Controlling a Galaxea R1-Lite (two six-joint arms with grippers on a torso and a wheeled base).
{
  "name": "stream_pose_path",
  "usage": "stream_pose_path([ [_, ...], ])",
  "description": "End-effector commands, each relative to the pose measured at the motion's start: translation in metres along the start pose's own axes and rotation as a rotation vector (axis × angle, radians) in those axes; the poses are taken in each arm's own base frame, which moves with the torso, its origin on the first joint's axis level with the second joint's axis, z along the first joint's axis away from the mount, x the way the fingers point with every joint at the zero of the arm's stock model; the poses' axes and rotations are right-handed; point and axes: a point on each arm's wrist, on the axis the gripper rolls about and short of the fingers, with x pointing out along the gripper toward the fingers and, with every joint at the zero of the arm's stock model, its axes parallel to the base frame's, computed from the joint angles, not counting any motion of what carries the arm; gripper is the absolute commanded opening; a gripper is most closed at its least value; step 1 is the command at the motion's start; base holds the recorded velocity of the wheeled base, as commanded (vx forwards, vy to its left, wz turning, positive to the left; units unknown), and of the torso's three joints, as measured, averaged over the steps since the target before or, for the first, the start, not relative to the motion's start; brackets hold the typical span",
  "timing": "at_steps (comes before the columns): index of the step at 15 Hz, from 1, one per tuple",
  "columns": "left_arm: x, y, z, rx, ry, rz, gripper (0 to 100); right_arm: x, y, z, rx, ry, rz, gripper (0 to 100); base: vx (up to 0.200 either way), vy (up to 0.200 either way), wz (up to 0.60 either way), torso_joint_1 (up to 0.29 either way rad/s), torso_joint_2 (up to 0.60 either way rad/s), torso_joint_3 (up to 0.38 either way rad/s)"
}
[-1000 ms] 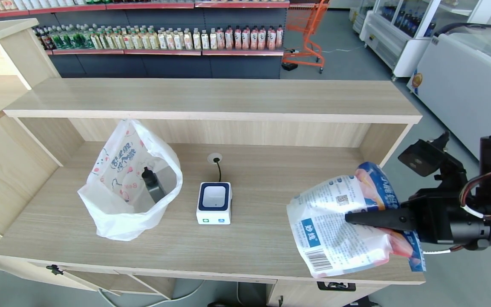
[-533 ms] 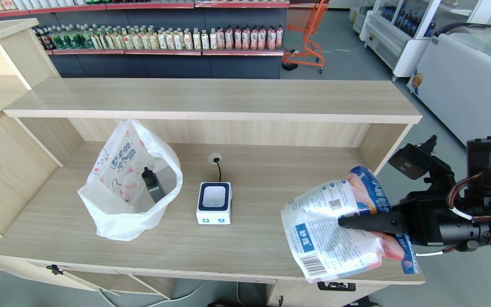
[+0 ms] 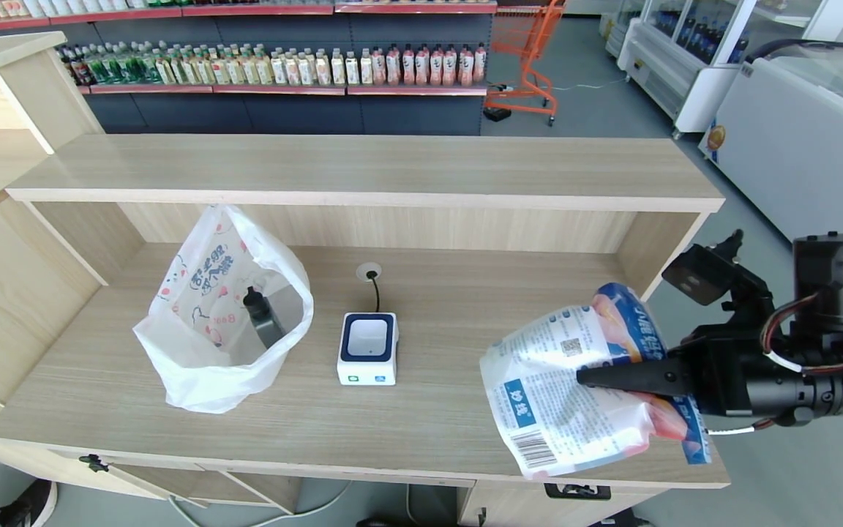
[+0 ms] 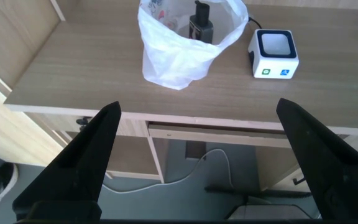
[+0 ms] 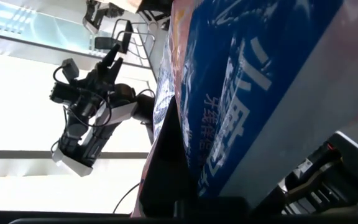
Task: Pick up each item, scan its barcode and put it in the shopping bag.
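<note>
The packet [image 3: 568,388] hangs clamped in the right hand [image 3: 597,380], over the counter's [image 3: 429,424] near edge, with the barcode [image 3: 531,448] at its low corner. It's floppy and held by one side. It could sag or slip, and the barcode might miss the scanner [image 3: 368,348], well off to the hand's left.

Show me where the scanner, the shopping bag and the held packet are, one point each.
scanner [image 3: 368,340], head view, on its dark top window.
shopping bag [image 3: 198,380], head view, on its white front wall.
packet [image 3: 568,424], head view, on its white printed back.
</note>
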Motion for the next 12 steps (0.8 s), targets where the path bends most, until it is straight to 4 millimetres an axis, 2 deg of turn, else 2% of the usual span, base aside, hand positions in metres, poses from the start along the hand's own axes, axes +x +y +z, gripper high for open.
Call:
stream_pose_path([
  [1,0.000,0.000,0.000,0.000,0.000,0.000,100,0.001,-0.001,0.002,-0.002,-0.001,0.000,0,0.000,0.000,0.00,0.000,0.00,0.000],
  [4,0.000,0.000,0.000,0.000,0.000,0.000,100,0.001,-0.004,0.003,-0.045,-0.006,-0.008,0,0.000,0.000,0.00,0.000,0.00,0.000],
  [5,0.000,0.000,0.000,0.000,0.000,0.000,100,0.001,-0.009,0.006,-0.146,-0.028,-0.021,0,0.000,0.000,0.00,0.000,0.00,0.000],
  [7,0.000,0.000,0.000,0.000,0.000,0.000,100,-0.003,-0.021,0.011,-0.483,-0.099,-0.182,0,0.000,0.000,0.00,0.000,0.00,0.000],
  [8,0.000,0.000,0.000,0.000,0.000,0.000,100,-0.010,-0.026,0.008,-0.777,-0.085,-0.465,0,0.000,0.000,0.00,0.000,0.00,0.000],
  [9,0.000,0.000,0.000,0.000,0.000,0.000,100,-0.025,-0.030,0.004,-0.892,-0.059,-0.610,0,0.000,0.000,0.00,0.000,0.00,0.000],
  [10,0.000,0.000,0.000,0.000,0.000,0.000,100,-0.035,-0.031,0.001,-0.947,-0.045,-0.643,0,0.000,0.000,0.00,0.000,0.00,0.000],
  [12,0.000,0.000,0.000,0.000,0.000,0.000,100,-0.040,-0.030,-0.006,-1.042,-0.003,-0.686,0,0.000,0.000,0.00,0.000,0.00,0.000],
])
